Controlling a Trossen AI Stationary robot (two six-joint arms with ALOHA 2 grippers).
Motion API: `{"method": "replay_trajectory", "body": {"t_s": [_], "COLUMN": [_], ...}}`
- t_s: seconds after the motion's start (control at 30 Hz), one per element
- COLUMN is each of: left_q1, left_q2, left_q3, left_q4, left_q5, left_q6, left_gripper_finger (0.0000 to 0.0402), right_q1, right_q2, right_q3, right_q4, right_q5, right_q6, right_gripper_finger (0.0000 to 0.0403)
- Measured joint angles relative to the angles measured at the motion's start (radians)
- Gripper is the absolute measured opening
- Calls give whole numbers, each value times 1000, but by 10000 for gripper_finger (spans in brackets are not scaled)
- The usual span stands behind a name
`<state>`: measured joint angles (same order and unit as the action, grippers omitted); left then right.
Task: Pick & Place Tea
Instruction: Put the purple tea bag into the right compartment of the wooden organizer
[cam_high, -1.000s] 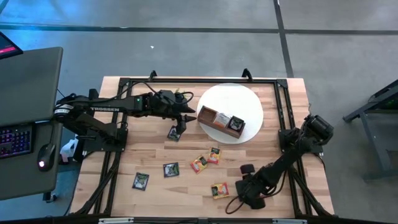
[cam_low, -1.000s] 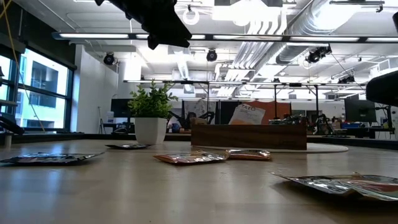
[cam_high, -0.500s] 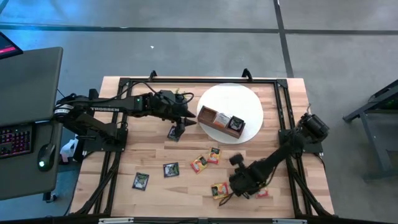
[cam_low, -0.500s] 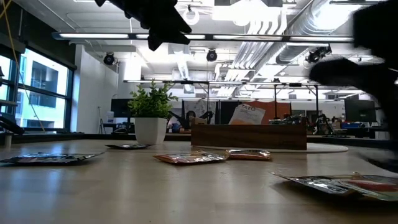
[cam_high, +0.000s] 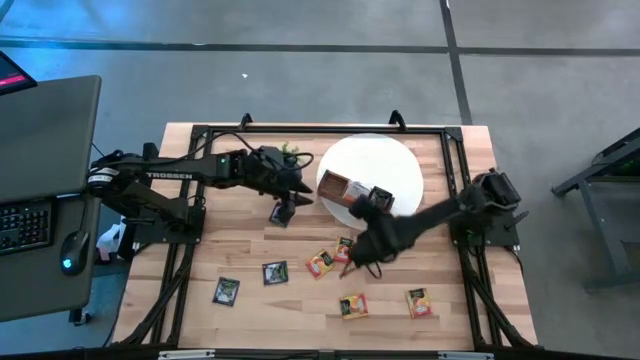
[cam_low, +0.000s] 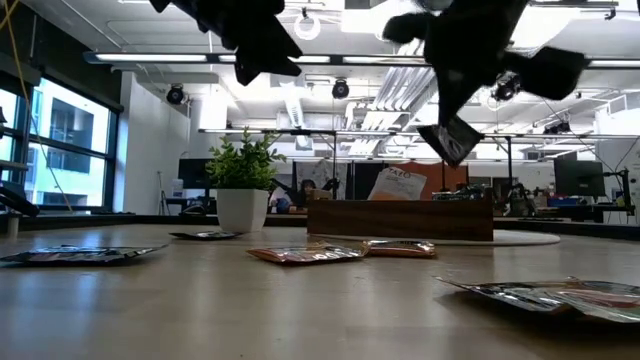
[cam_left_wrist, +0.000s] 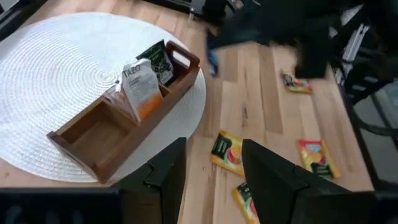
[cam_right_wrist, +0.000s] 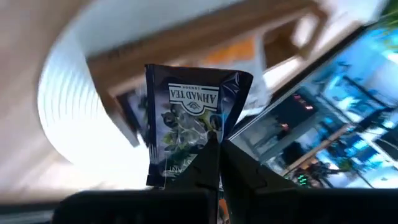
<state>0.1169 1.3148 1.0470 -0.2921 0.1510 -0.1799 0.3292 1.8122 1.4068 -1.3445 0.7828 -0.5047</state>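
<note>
My right gripper (cam_high: 362, 208) hangs above the table beside the brown wooden tray (cam_high: 340, 187), shut on a dark tea sachet (cam_right_wrist: 193, 121), which the low view shows as a small dark square (cam_low: 455, 140). The tray rests on a round white mat (cam_high: 385, 160) and holds a white-and-orange sachet (cam_left_wrist: 140, 90) and a black one (cam_left_wrist: 158, 62). My left gripper (cam_high: 293, 195) hovers open over a black sachet (cam_high: 281, 213). More tea lies flat on the table: black sachets (cam_high: 275, 272) (cam_high: 226, 290) and orange ones (cam_high: 320, 263) (cam_high: 353, 305) (cam_high: 418, 302). My right gripper pinches the dark sachet between its two fingers at the middle of one edge (cam_right_wrist: 204, 148). The rest of the sachet sticks out past the fingertips (cam_right_wrist: 200, 167). It hangs tilted under the gripper, well clear of the table.
A small green potted plant (cam_high: 288, 152) stands at the far side beside the mat, close to my left arm. A black frame (cam_high: 455, 215) borders the tabletop. Bare wood lies between the scattered sachets near the front edge.
My right gripper has shut on the dark sachet and swung up from the near right part of the table toward the far side and left, to the tray. The sachet is lifted clear. An orange sachet at the near right now shows.
</note>
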Motion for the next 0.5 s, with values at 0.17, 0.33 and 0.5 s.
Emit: {"method": "replay_trajectory", "body": {"t_s": [0.17,0.33,0.5], "left_q1": [0,0,0], "left_q2": [0,0,0], "left_q3": [0,0,0], "left_q4": [-33,-36,-41], "left_q5": [-10,-12,-15], "left_q6": [20,22,44], "left_gripper_finger": [154,154,154], "right_q1": [-112,-193,-227], "right_q2": [0,-1,-1], "right_q3": [-52,-108,-163], "right_q4": [5,52,139], "right_q5": [28,-4,26], "right_q6": [-155,-271,-369], "right_gripper_finger": [3,5,2]}}
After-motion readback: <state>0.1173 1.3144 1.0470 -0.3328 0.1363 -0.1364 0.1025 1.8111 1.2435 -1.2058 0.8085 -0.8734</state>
